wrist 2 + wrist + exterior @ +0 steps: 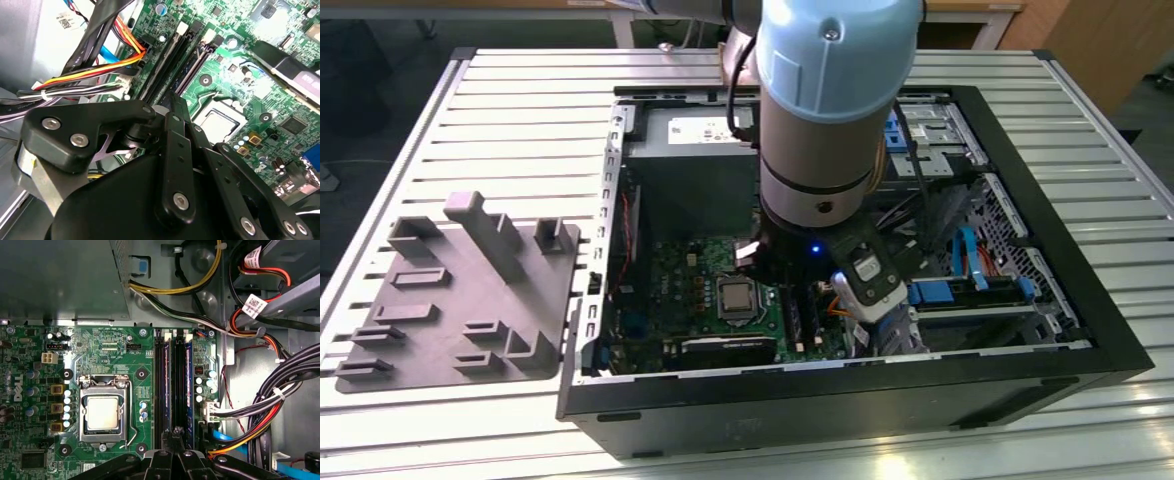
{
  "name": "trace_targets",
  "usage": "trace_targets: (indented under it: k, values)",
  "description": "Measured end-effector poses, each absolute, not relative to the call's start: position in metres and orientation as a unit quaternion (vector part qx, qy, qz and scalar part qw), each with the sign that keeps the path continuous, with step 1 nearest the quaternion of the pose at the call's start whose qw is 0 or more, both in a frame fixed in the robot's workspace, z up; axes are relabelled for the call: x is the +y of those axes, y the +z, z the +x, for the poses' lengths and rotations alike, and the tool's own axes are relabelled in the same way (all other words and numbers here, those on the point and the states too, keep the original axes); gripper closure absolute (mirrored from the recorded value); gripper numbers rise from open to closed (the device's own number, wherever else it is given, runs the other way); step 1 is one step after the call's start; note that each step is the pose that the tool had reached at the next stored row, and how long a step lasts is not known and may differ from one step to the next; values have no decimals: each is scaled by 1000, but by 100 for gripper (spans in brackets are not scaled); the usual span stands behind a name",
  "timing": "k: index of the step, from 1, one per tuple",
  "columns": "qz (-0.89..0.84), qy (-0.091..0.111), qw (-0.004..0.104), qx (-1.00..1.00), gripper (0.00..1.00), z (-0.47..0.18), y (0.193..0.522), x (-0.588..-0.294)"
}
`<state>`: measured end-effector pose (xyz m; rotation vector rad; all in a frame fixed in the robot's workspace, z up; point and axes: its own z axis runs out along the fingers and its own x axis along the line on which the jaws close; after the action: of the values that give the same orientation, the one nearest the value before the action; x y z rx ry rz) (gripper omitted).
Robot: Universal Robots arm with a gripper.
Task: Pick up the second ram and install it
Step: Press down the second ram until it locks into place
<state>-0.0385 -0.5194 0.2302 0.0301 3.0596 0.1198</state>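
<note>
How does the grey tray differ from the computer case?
The tray is grey and low; the case is black and taller. The tray carries upright blocks; the case, lying open, holds a green board and cables. The tray lies to the exterior view's left of the case. Both rest on the slatted table.

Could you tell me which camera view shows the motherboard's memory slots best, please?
The first wrist view: the memory slots lie full length beside the processor socket, just ahead of the gripper. The second wrist view shows them slanted and partly covered by the gripper. In the exterior view the arm partly hides them.
</note>
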Motion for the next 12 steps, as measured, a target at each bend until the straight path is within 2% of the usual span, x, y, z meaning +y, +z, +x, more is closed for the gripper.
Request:
trace_targets:
  k: [12]
  values:
    - [10, 39, 40, 998, 89, -39, 230, -527]
